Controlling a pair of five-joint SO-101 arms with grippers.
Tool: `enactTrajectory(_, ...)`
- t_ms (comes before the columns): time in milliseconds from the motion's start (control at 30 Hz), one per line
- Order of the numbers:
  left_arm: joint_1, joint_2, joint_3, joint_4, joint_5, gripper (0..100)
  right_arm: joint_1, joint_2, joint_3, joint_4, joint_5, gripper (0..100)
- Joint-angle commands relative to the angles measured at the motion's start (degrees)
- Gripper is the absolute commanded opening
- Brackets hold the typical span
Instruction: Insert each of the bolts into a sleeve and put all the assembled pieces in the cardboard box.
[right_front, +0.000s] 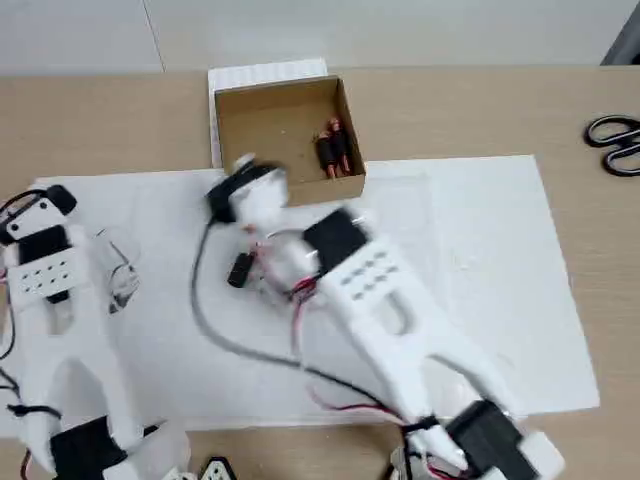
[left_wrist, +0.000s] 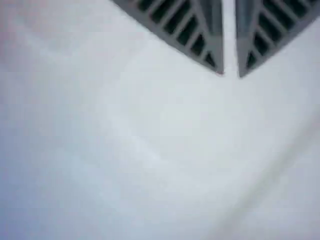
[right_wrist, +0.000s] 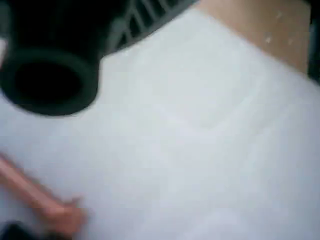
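Right gripper (right_front: 256, 267) grasps a black sleeve (right_wrist: 50, 75) near table centre, both blurred.
A red bolt (right_wrist: 42, 202) lies on the white paper (right_front: 470, 260) nearby, its end cut off by the frame edge. The left gripper (left_wrist: 230, 74), at 9 o'clock, is pinched closed and empty. The cardboard box (right_front: 232, 130) at 12 o'clock holds two assembled pieces (right_front: 333, 150).

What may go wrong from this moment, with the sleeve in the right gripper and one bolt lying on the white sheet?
1. The bolt lies loose on the white sheet; pushing the sleeve held by the right gripper over it may just slide it away.
2. The black cable trails across the sheet beside the arm and might snag or drag.
3. The arm's wrist is close to the cardboard box; a swing might nudge it.
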Motion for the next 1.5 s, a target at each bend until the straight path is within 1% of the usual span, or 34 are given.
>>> enactTrajectory(0, 3.7, -0.8, -2.8, 0.6, 17.8, 1, 3.7, -4.3, -2.8, -0.5, 0.4, 0.3)
enactTrajectory(33, 5.5, -0.6, -3.0, 0.0, 18.8, 1, 3.8, -4.3, -2.8, -0.6, 0.4, 0.3)
enactTrajectory(133, 16.2, -0.7, -5.2, -1.7, 12.4, 1, 3.8, -4.2, -2.8, -0.7, 0.4, 0.3)
enactTrajectory(167, 19.8, -0.7, -6.4, -2.2, 13.2, 1, 3.8, -4.2, -2.8, -0.7, 0.4, 0.3)
enactTrajectory(200, 23.2, -0.7, -7.5, -2.6, 16.4, 1, 3.8, -4.2, -2.8, -0.7, 0.4, 0.3)
enactTrajectory(267, 28.2, -0.4, -9.4, -6.5, 25.8, 1, 3.8, -4.2, -2.8, -0.7, 0.4, 0.3)
enactTrajectory(433, 35.3, -0.4, -7.4, -20.7, 43.5, 1, 3.9, -4.1, -2.8, -0.7, 0.4, 0.3)
enactTrajectory(467, 36.1, -0.3, -6.7, -24.0, 45.9, 1, 4.0, -4.1, -2.8, -0.7, 0.4, 0.3)
enactTrajectory(533, 37.8, -0.4, -4.2, -30.4, 46.9, 1, 5.1, -4.1, -2.7, -0.7, 0.4, 0.3)
enactTrajectory(633, 38.4, -0.3, 0.2, -35.3, 50.4, 1, 8.4, -4.2, -2.7, -0.2, 0.5, 0.3)
enactTrajectory(767, 38.4, -0.4, 5.4, -40.3, 57.3, 1, 13.5, -4.3, -2.7, -0.6, 0.5, 0.3)
enactTrajectory(833, 38.4, -0.4, 6.2, -41.9, 58.6, 1, 14.9, -4.2, -2.7, -0.7, 0.5, 0.3)
enactTrajectory(1100, 38.3, -0.2, 10.3, -47.7, 58.1, 1, 15.3, -4.2, -2.7, -5.1, 0.7, 0.3)
enactTrajectory(1233, 38.3, 3.1, 13.8, -57.3, 53.4, 1, 15.3, -4.2, -2.7, -6.0, 1.9, 0.3)
enactTrajectory(1300, 38.4, 6.1, 14.3, -60.6, 53.3, 1, 15.3, -4.2, -2.7, -6.0, 2.0, 0.3)
enactTrajectory(1467, 38.4, 10.5, 12.4, -61.2, 54.9, 1, 15.3, -4.5, -2.7, -4.5, 2.0, 0.3)
